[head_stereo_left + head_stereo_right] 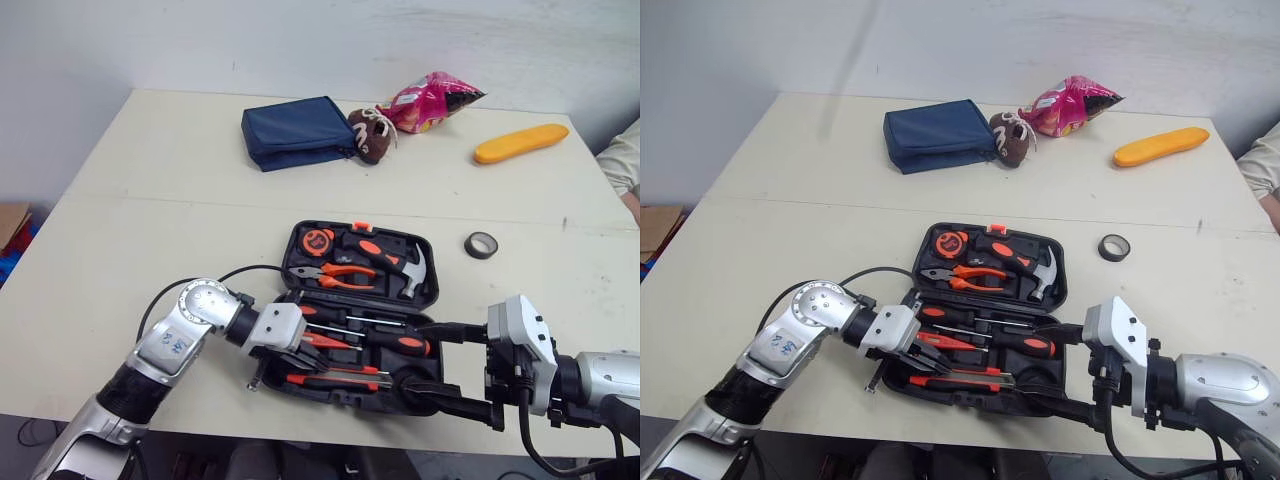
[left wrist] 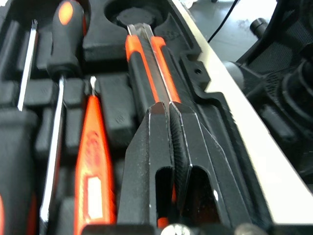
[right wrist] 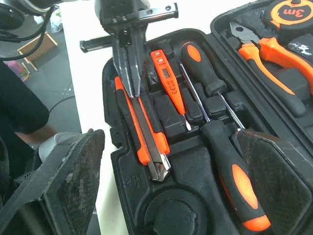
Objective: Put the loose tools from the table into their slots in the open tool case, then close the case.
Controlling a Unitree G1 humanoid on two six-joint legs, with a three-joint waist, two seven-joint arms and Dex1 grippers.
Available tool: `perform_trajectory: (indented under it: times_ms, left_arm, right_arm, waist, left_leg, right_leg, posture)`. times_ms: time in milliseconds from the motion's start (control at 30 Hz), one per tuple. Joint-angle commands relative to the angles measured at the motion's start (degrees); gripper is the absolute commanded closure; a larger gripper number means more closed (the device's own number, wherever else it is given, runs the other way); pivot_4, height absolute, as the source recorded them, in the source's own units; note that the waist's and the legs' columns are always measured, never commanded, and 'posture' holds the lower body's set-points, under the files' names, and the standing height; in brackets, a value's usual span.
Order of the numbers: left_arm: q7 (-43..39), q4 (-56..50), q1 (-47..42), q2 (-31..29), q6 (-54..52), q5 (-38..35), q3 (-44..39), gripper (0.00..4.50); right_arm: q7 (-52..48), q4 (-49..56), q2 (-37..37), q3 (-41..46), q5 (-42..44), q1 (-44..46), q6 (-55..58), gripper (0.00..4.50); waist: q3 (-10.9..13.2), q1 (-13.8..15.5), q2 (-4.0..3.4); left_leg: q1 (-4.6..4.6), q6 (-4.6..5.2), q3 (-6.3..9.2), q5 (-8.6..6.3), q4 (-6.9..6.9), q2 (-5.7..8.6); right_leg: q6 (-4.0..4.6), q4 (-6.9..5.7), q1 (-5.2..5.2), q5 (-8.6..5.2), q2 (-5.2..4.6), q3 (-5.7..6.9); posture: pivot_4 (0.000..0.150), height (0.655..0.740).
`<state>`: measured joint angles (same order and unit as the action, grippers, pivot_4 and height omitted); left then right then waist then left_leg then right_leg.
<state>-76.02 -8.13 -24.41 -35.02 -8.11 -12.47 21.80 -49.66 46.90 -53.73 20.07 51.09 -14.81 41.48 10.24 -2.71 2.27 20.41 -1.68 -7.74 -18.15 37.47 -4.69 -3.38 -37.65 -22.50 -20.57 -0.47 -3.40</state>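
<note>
The open tool case (image 1: 291, 262) is lying near the table's (image 1: 120, 250) front edge. The head views are showing pliers (image 1: 345, 277) and a hammer (image 1: 410, 270) sitting in its lid. The right wrist view is showing the left gripper (image 3: 130, 90) up close, fingers pressed together with no gap and tips touching the orange-and-black utility knife (image 3: 146, 137) in the frontmost slot. Whether they are pinching it cannot be told. The right gripper (image 1: 415, 360) is hovering at the case's right end, fingers spread wide and holding nothing.

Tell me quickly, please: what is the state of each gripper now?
Left gripper: shut, tips on the end of the knife; whether it grips it cannot be told.
Right gripper: open, holding nothing.
</note>
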Motion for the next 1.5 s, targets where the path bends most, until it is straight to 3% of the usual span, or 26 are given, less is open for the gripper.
perform_trajectory:
  times_ms: [33, 300, 567, 800, 1167, 1267, 1333, 1400, 1500]
  left_arm:
    - [-0.1, 2.4, -0.4, -1.0, 3.2, 6.7, 4.5, 4.43]
    - [-5.1, 4.6, 0.6, -5.7, 12.0, 9.2, 7.6, 4.43]
    - [-3.1, 11.3, -0.4, -6.0, 19.5, 15.0, 9.5, 4.43]
    - [-4.5, 16.6, 0.4, -8.9, 26.5, 17.3, 11.3, 4.43]
    - [-2.8, 17.8, 0.7, -7.1, 25.1, 14.2, 9.4, 4.43]
    - [-2.1, 12.9, 1.1, -5.1, 16.4, 5.2, 5.4, 4.43]
    - [-2.7, 6.1, 2.4, -6.5, 4.9, -5.6, 0.5, 3.92]
    - [-2.7, -0.6, 3.9, -9.9, -7.7, -16.4, -5.4, 3.21]
    - [0.7, -5.5, 5.3, -13.2, -18.9, -24.3, -12.2, 2.00]
  right_arm:
    - [-0.3, 1.5, -0.2, 1.2, 0.7, -0.6, -0.6, 0.00]
    - [-0.1, 1.8, 0.1, 1.4, 0.3, -1.4, -1.0, 0.00]
    - [0.6, 2.1, 0.4, 1.5, 0.1, -2.0, -1.5, 0.00]
    - [1.1, 2.2, 0.8, 1.1, -0.1, -2.2, -1.7, 0.00]
    - [1.5, 1.6, 0.6, 0.8, -0.3, -1.5, -2.0, 0.00]
    - [2.2, 1.3, 0.8, 1.1, -0.3, -1.0, -2.2, 0.00]
    - [2.5, 1.3, 1.0, 2.5, 0.5, -1.4, -2.0, 0.00]
    - [3.0, 1.1, 1.5, 4.8, 1.9, -2.3, -1.7, 0.00]
    - [4.6, 0.6, 2.3, 8.4, 4.7, -2.7, -1.1, 0.00]
  waist:
    - [0.0, 0.1, 0.01]
    - [-0.4, 0.0, -0.11]
    - [-1.0, -0.3, -0.46]
    - [-1.5, -0.8, -0.56]
    - [-2.1, -0.9, -0.82]
    - [-2.1, -0.8, -0.84]
    - [-2.1, -0.9, -0.91]
    - [-1.4, -1.3, -0.31]
    - [-1.2, -1.2, -0.12]
  left_leg:
    - [-0.01, 0.00, 0.00, 0.00, 0.00, 0.00]
    - [-0.20, 0.00, -0.04, 0.00, -0.13, -0.03]
    - [-0.26, 0.00, -0.04, 0.00, -0.17, -0.04]
    - [-1.30, 0.21, -0.04, -0.19, -0.70, -0.09]
    - [-1.58, 0.03, 0.01, 0.00, -1.38, -0.09]
    - [-1.57, 0.03, 0.01, 0.00, -1.37, -0.08]
    - [-1.47, 0.03, 0.02, 0.01, -1.35, -0.08]
    - [-1.19, -0.08, 0.04, 0.09, -1.35, -0.10]
    - [-0.50, -0.60, 0.39, 0.39, -1.17, -0.14]
  right_leg:
    - [0.00, 0.00, 0.01, 0.00, 0.00, 0.00]
    - [0.02, 0.00, 0.12, -0.01, 0.01, -0.03]
    - [0.02, 0.01, 0.18, -0.01, 0.03, -0.03]
    - [0.15, 0.29, 1.40, -0.12, 0.05, -0.03]
    - [0.31, 0.29, 1.39, -0.21, 0.15, -0.04]
    - [0.30, 0.29, 1.39, -0.21, 0.13, -0.04]
    - [0.30, 0.28, 1.30, -0.21, 0.12, -0.03]
    - [0.29, 0.13, 0.87, -0.23, 0.16, -0.02]
    - [0.25, 0.10, 0.19, -0.27, 0.20, 0.18]
  posture:
    - [0.150, 0.7400]
    - [0.150, 0.7400]
    - [0.150, 0.7400]
    - [0.150, 0.7400]
    - [0.150, 0.7400]
    - [0.150, 0.7400]
    - [0.150, 0.7400]
    - [0.150, 0.7400]
    - [0.150, 0.7400]
